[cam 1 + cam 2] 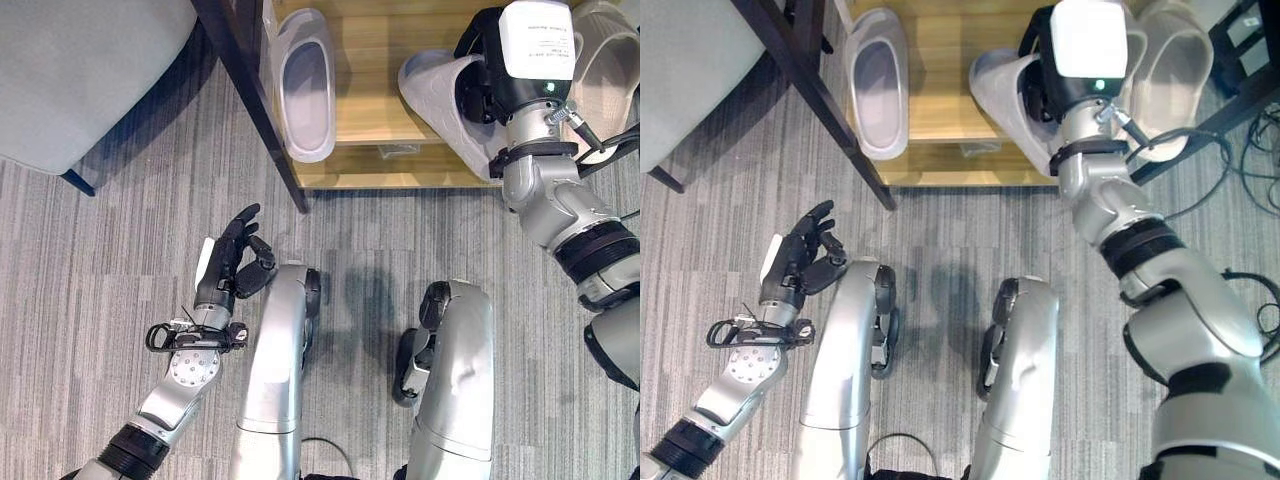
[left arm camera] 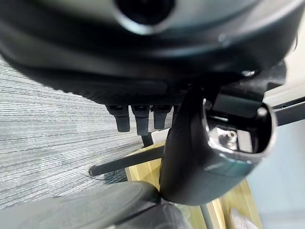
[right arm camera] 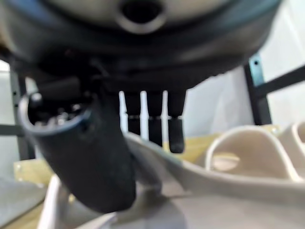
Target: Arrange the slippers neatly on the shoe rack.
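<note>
Here, at twelve o'clock: a wooden shoe rack (image 1: 370,120) on dark legs, standing on grey striped carpet (image 1: 120,260). On its shelf, towards eleven o'clock, one pale grey slipper (image 1: 308,85), opening upward, lying straight with the rack's depth and alone. Towards one o'clock, a second grey slipper (image 1: 440,100), tilted on its side and angled across the shelf, gripped by the right hand (image 1: 482,75). In the right wrist view, thumb (image 3: 90,162) pressed on one face of that slipper's wall, fingers (image 3: 162,124) reaching down behind the other face, so a pinch on the slipper rather than a loose touch. Just beside it at two o'clock, a cream slipper (image 1: 1175,75) close against the rack's right end, partly hidden by the arm; rounded strap visible in the right wrist view (image 3: 248,148).

At nine o'clock in the left eye view, the left hand (image 1: 228,262), well apart from the rack, low over the carpet, fingers straight and relaxed, holding nothing. At ten o'clock, the corner of a grey upholstered seat (image 1: 80,70) on a dark leg, beside the rack's left post.
</note>
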Controlling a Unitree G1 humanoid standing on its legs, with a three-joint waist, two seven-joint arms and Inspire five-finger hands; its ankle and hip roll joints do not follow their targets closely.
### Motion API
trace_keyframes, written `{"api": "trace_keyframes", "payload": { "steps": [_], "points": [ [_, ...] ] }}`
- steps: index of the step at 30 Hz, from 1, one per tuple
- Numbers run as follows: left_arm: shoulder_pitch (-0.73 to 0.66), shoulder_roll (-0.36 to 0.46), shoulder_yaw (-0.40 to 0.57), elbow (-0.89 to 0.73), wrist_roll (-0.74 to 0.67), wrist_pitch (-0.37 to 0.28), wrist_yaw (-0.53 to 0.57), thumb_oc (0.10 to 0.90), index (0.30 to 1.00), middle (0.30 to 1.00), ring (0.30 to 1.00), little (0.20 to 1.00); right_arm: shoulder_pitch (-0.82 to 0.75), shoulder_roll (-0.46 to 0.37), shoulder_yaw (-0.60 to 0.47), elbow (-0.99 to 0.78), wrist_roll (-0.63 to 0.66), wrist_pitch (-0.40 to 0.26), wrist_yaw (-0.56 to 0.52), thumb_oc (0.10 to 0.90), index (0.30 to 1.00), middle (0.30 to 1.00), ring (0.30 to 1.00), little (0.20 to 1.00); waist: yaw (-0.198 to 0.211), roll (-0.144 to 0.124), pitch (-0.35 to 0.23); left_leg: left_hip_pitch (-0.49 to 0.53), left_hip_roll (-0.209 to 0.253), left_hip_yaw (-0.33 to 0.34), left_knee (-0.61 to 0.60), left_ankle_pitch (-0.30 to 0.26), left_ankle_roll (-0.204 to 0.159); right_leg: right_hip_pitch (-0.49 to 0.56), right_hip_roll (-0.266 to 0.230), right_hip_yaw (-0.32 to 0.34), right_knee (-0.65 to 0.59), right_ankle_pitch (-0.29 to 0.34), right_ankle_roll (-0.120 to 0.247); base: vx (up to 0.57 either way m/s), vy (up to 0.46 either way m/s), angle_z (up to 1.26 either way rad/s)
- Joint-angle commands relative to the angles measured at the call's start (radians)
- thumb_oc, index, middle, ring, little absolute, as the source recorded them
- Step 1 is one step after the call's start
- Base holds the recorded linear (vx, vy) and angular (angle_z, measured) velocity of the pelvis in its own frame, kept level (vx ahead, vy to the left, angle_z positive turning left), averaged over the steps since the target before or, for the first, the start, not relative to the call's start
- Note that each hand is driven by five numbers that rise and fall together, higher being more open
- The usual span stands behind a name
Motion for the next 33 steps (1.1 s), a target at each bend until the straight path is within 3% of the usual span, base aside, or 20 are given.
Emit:
{"api": "trace_keyframes", "payload": {
  "steps": [1,3,4,5,6,18,29,33],
  "points": [
    [0.059,0.034,-0.078,-0.1,0.02,-0.047,0.009,0.8,0.9,0.9,0.9,0.9,-0.187,0.005,-0.092,0.028,0.015,0.001,-0.12,0.4,0.3,0.3,0.3,0.3,0.08,0.009,-0.025,0.008,-0.029,0.005,0.049,-0.221,-0.006,-0.008,-0.082,-0.007,0.073,-0.048,-0.065,-0.01,-0.013,0.06],
    [0.04,0.031,-0.096,-0.114,0.019,-0.056,0.002,0.8,0.9,0.9,0.9,0.9,-0.188,0.028,-0.099,0.065,0.027,0.004,-0.14,0.4,0.3,0.3,0.3,0.3,0.095,0.016,-0.025,0.008,-0.038,0.003,0.038,-0.212,-0.009,0.009,-0.097,-0.015,0.064,-0.042,-0.065,-0.01,-0.026,0.11],
    [0.039,0.032,-0.097,-0.113,0.018,-0.056,0.002,0.8,0.9,0.9,0.9,0.9,-0.187,0.027,-0.1,0.065,0.028,0.004,-0.141,0.536,0.505,0.505,0.505,0.505,0.095,0.019,-0.025,0.008,-0.04,0.0,0.037,-0.21,-0.009,0.012,-0.099,-0.018,0.062,-0.042,-0.065,-0.02,-0.039,0.21],
    [0.035,0.033,-0.101,-0.119,0.016,-0.059,-0.001,0.8,0.9,0.9,0.9,0.9,-0.191,0.024,-0.104,0.071,0.022,0.003,-0.143,0.72,0.78,0.78,0.78,0.78,0.1,0.02,-0.025,0.008,-0.045,0.0,0.035,-0.211,-0.01,0.016,-0.102,-0.021,0.061,-0.04,-0.066,-0.02,-0.056,0.23],
    [0.035,0.032,-0.105,-0.132,0.009,-0.068,-0.005,0.8,0.9,0.9,0.9,0.9,-0.187,0.028,-0.119,0.074,0.038,0.0,-0.152,0.8,0.9,0.9,0.9,0.9,0.106,0.024,-0.025,0.008,-0.051,0.0,0.032,-0.209,-0.014,0.024,-0.108,-0.026,0.055,-0.032,-0.066,-0.03,-0.061,0.2],
    [0.013,0.031,-0.138,-0.123,-0.005,-0.054,-0.008,0.8,0.9,0.9,0.9,0.9,-0.2,0.084,-0.146,0.041,0.196,-0.093,-0.168,0.8,0.9,0.9,0.9,0.9,0.107,0.023,-0.025,0.008,-0.05,-0.005,0.061,-0.225,-0.024,0.013,-0.112,-0.028,0.091,-0.037,-0.086,-0.01,-0.007,0.08],
    [0.049,0.042,-0.081,-0.093,-0.012,-0.022,-0.017,0.8,0.9,0.9,0.9,0.9,-0.146,0.049,-0.145,-0.101,0.328,-0.154,-0.072,0.8,0.9,0.9,0.9,0.9,0.066,-0.015,-0.025,0.008,-0.029,0.012,0.084,-0.225,-0.03,-0.013,-0.098,-0.009,0.122,-0.045,-0.091,-0.01,0.001,-0.06],
    [0.082,0.056,-0.051,-0.096,-0.01,-0.011,-0.029,0.8,0.9,0.9,0.9,0.9,-0.111,0.001,-0.121,-0.185,0.342,-0.169,-0.016,0.8,0.9,0.9,0.9,0.9,0.052,-0.021,-0.025,0.008,-0.029,0.011,0.093,-0.226,-0.029,-0.013,-0.095,-0.007,0.127,-0.048,-0.093,-0.01,-0.001,-0.02]
  ]
}}
